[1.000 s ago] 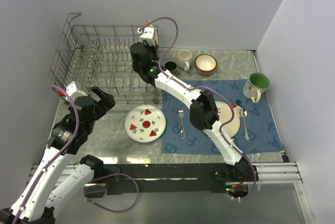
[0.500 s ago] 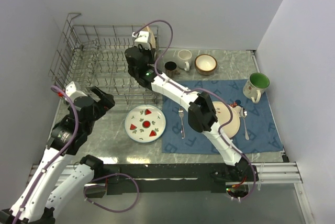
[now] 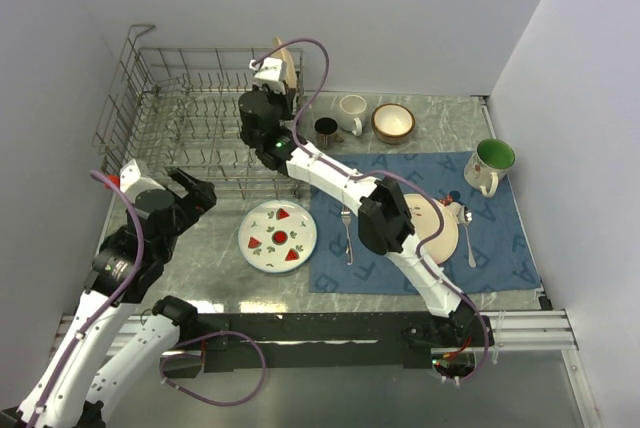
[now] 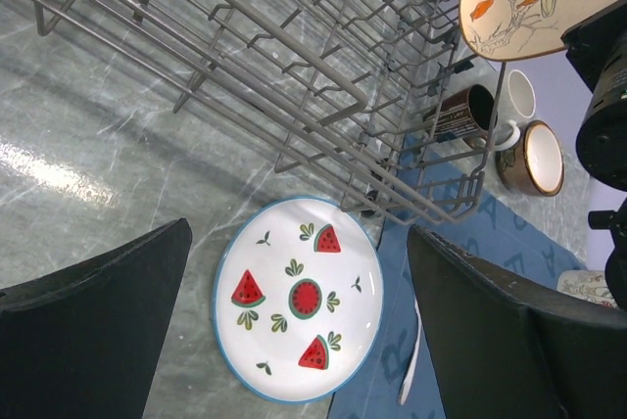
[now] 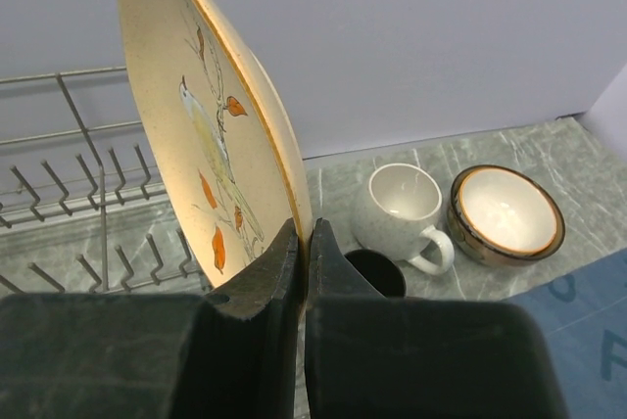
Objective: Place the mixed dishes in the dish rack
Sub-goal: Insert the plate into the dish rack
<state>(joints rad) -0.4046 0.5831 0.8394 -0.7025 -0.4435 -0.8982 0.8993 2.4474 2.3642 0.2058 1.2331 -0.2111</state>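
Over the marble table (image 3: pixel 210 270), our right gripper (image 5: pixel 302 235), fingers pinching the tan plate (image 5: pixel 211 135) by its rim, has carried it upright leftward above the dish rack (image 3: pixel 160 108), nearly ready for lowering, while our left gripper (image 3: pixel 196 188) hangs spread wide.

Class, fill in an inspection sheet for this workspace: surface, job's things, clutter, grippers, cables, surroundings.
Surface: grey marbled table.
Job's things: dish rack, no dishes seen inside; watermelon plate, fork, spoon, pale plate, white mug, dark mug, brown-rimmed bowl, green mug all outside it.
Clutter: blue placemat under fork, spoon and pale plate.
Grippers: right gripper shut on bird plate, upright; left gripper open, empty.
Cables: purple cables along both arms.
Surroundings: plain walls on three sides.
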